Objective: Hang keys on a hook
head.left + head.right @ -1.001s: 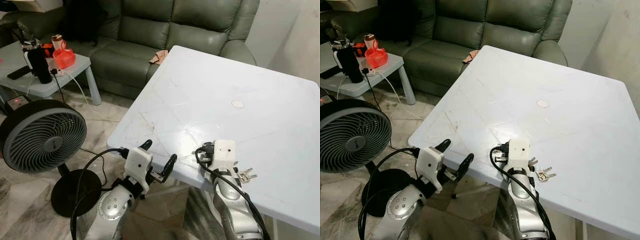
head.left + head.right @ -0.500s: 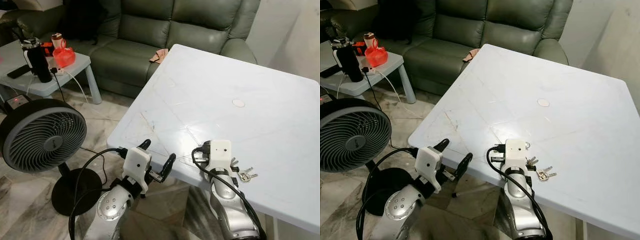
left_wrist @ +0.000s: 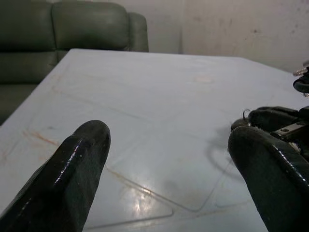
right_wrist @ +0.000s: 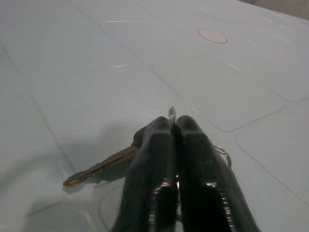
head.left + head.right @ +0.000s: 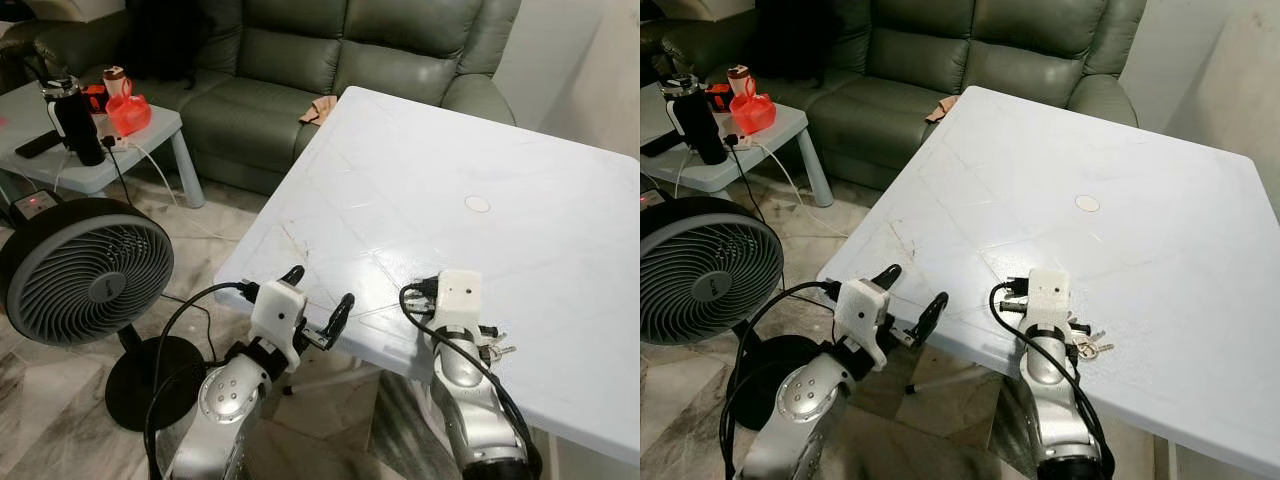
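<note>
The right gripper (image 4: pixel 175 126) sits low over the near edge of the white table (image 5: pixel 420 190), its two black fingers pressed together on the ring of a key, while other keys lie on the tabletop just right of the wrist. One brass-coloured key (image 4: pixel 99 167) sticks out sideways from under the fingertips. The left gripper (image 5: pixel 318 298) hovers at the near left edge of the table, its fingers spread apart and holding nothing. The task looks barely begun: a key is pinched and already lifted off the table. Finding a hook and hanging it is all left to do.
</note>
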Tool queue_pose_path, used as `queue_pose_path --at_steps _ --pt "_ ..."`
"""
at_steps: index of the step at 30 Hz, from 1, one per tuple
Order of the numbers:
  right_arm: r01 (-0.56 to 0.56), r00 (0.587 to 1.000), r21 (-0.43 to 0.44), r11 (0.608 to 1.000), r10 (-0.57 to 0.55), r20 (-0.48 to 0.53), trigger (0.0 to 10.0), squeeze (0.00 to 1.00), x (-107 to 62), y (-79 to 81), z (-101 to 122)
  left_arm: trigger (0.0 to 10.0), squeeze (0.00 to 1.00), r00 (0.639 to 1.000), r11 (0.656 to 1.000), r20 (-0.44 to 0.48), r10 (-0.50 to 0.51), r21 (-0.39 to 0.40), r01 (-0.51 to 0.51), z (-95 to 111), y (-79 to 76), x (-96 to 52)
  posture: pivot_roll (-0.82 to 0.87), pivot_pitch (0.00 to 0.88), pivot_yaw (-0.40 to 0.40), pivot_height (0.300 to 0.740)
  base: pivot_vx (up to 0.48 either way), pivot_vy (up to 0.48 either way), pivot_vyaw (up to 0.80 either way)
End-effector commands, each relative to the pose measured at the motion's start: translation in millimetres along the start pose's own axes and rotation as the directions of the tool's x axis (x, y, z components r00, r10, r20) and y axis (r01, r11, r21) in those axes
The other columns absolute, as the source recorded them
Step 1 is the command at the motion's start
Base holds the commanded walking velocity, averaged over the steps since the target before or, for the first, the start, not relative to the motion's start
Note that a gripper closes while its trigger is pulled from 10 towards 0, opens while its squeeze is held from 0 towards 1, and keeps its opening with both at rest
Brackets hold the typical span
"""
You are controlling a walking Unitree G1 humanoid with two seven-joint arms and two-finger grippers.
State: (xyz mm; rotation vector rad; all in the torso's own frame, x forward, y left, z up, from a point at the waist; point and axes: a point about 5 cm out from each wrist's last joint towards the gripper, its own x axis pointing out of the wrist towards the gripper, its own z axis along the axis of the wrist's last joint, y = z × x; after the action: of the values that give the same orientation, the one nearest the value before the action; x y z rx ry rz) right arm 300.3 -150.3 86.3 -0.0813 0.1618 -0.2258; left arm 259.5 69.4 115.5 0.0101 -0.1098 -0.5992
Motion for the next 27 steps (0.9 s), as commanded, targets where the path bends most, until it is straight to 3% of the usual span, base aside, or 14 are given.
queue_pose_path --at_steps 1,2,3,4,19,27 --pt "0.013 1.0 0.005 1.0 -0.013 -0.005 10.0 1.0 2.1 -1.6 -0.7 10.0 0.0 1.0 1.0 -0.006 -0.008 0.0 0.008 -2.0 -1.2 2.3 0.07 0.051 -0.068 0.74 0.0 0.0 0.0" --pt "0.01 1.0 0.0 1.0 -0.01 -0.001 10.0 0.93 2.1 -0.9 0.1 10.0 0.0 1.0 1.0 -0.005 -0.008 0.0 0.008 -2.0 -1.1 2.5 0.07 0.051 -0.068 0.74 0.0 0.0 0.0" --pt "0.01 1.0 0.0 1.0 -0.01 -0.001 10.0 0.93 2.1 -0.9 0.1 10.0 0.0 1.0 1.0 -0.005 -0.008 0.0 0.008 -2.0 -1.1 2.5 0.07 0.051 -0.068 0.74 0.0 0.0 0.0" --pt "0.003 1.0 0.004 1.0 -0.002 -0.012 10.0 0.0 2.3 0.8 -0.4 10.0 0.0 1.0 1.0 -0.004 -0.008 0.002 0.008 -2.3 -0.8 2.7 0.07 0.048 -0.067 0.74 0.0 0.0 0.0" --pt "0.008 1.0 -0.002 1.0 -0.008 -0.022 10.0 0.0 4.7 5.5 -2.4 10.0 0.0 1.0 1.0 0.003 -0.001 0.003 0.001 -1.1 1.2 4.3 0.09 0.047 -0.064 0.74 0.0 0.0 0.0" --pt "0.049 0.998 -0.061 0.997 -0.051 -0.046 9.8 0.0 7.0 5.2 -7.6 10.0 0.0 1.0 1.0 0.01 0.008 0.01 -0.008 0.6 2.1 4.5 0.09 0.047 -0.064 0.74 0.0 0.0 0.0"
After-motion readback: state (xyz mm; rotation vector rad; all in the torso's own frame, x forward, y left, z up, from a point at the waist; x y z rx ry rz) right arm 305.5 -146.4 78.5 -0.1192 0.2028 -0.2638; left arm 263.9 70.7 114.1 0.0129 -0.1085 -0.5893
